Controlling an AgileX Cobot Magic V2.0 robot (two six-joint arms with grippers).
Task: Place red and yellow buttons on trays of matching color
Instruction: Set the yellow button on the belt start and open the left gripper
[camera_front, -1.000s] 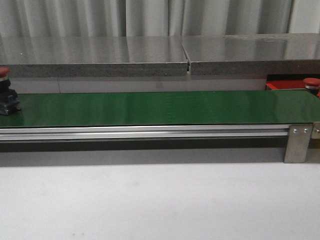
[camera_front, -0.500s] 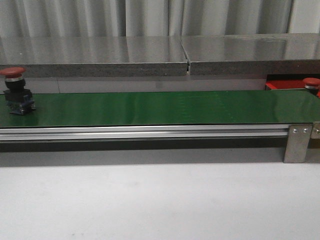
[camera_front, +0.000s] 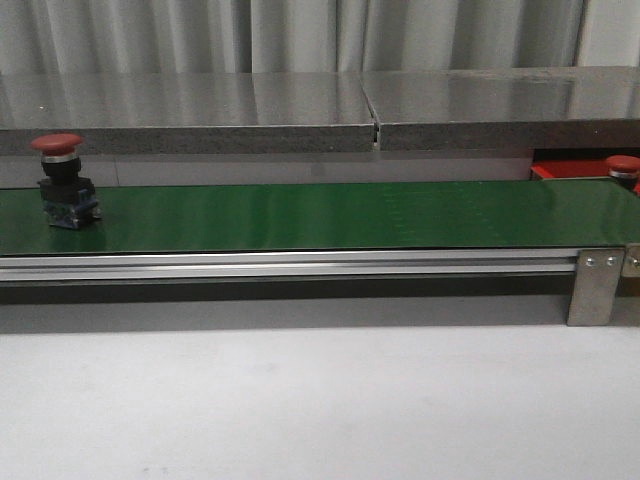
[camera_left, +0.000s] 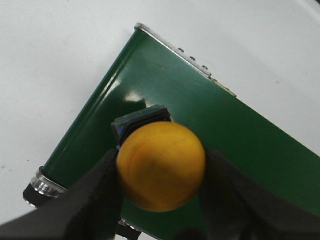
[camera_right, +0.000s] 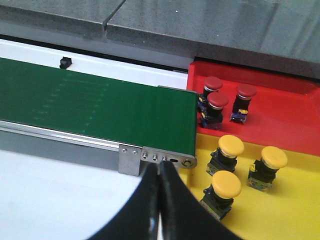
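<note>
A red button (camera_front: 62, 180) with a dark base stands upright on the green belt (camera_front: 330, 215) near its left end. In the left wrist view my left gripper (camera_left: 161, 172) is shut on a yellow button (camera_left: 161, 165), held above the belt's end (camera_left: 250, 140). My right gripper (camera_right: 159, 172) is shut with nothing in it, near the belt's end bracket (camera_right: 155, 159). Beside it, the red tray (camera_right: 295, 125) holds three red buttons (camera_right: 217, 101). The yellow tray (camera_right: 290, 212) holds three yellow buttons (camera_right: 226, 184). Neither gripper shows in the front view.
A grey stone shelf (camera_front: 320, 110) runs behind the belt. A metal rail (camera_front: 290, 265) and bracket (camera_front: 597, 285) front the belt. White tabletop (camera_front: 320, 400) lies before it. The red tray's corner (camera_front: 560, 170) and one red button (camera_front: 623, 165) show at far right.
The red button on the belt has travelled rightward from the frame's left edge into full view. Nothing else in the front view has moved.
</note>
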